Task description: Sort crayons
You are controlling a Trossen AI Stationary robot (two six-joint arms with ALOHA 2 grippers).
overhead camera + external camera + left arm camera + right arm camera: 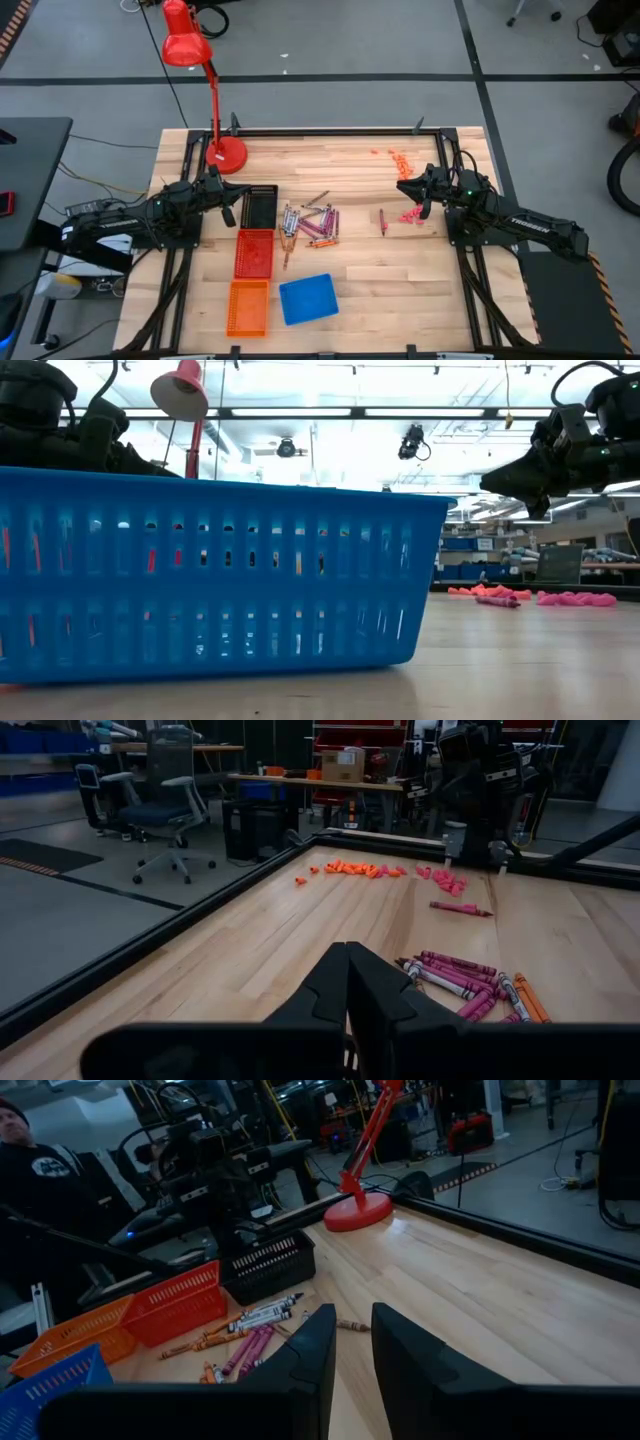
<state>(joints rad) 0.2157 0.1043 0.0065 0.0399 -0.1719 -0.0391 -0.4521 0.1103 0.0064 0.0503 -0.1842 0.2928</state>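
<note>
A heap of crayons [310, 222] in magenta, grey, brown-orange and dark red lies on the wooden table at its middle; it also shows in the left wrist view [465, 978] and the right wrist view [255, 1330]. One magenta crayon [382, 222] lies alone to the heap's right, also seen in the left wrist view [460, 908]. My left gripper [240, 192] [347, 955] is shut and empty, held above the table left of the heap, over the black basket's far end. My right gripper [402, 186] [353, 1325] is open and empty, above the table right of the single crayon.
Left of the heap stand a black basket [260, 207], a red basket [254, 252] and an orange basket [248, 307]; a blue basket [308, 298] stands near the front edge. A red desk lamp [226, 153] stands at the far left. Small orange bits [400, 158] and pink bits [412, 215] lie by my right gripper.
</note>
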